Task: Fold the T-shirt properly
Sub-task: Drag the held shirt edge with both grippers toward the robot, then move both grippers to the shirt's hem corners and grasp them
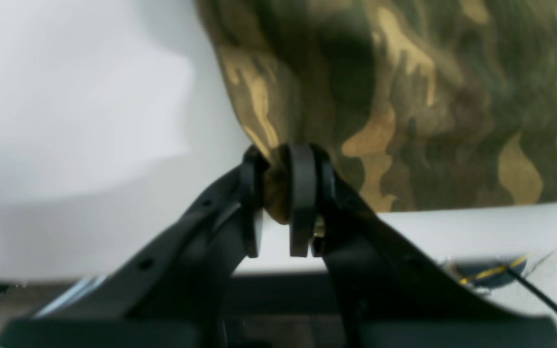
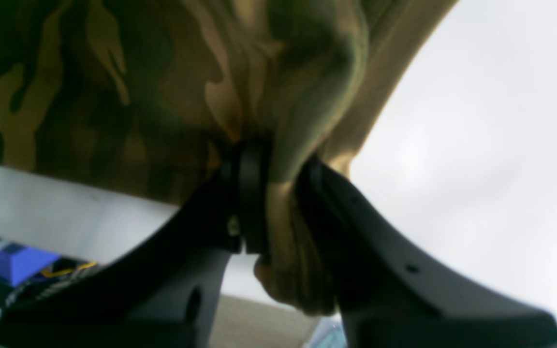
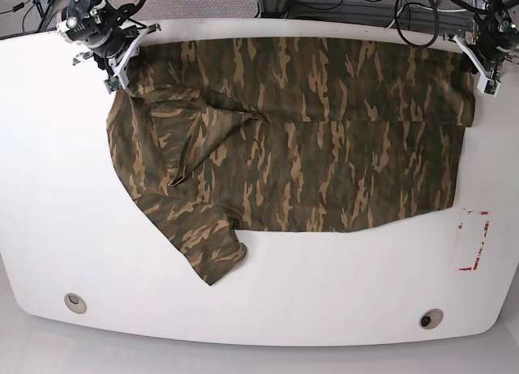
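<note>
Left gripper [image 1: 278, 212] and right gripper [image 2: 276, 193] each pinch a far corner of the T-shirt [image 3: 292, 139] spread on the table [image 3: 49, 195]. Folding step; next, carry that edge nearward evenly.

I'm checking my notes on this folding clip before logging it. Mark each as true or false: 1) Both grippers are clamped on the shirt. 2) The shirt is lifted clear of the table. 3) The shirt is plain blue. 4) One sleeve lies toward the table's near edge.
1) True: the left gripper and the right gripper each pinch the T-shirt.
2) False: it lies spread on the white table.
3) False: it is camouflage, green, brown and tan.
4) True: the sleeve points that way.
</note>
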